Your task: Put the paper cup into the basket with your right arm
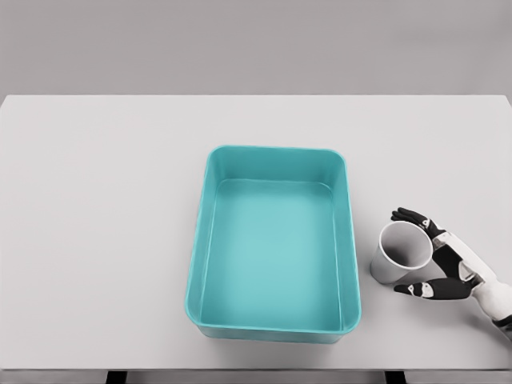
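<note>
A white paper cup (398,254) stands on the table just right of the teal basket (350,240), its open mouth tilted toward the right. My right hand (436,256) reaches in from the lower right. Its dark fingers (412,216) curve behind the cup's rim and the thumb (428,290) lies in front of it, so the cup sits between them. The fingers are spread around the cup, and no firm grasp shows. The basket is a rectangular tub with rounded corners and nothing inside it. The left arm does not show.
The grey table (96,224) runs wide to the left and behind the basket. Its front edge (256,370) lies close below the basket and the hand.
</note>
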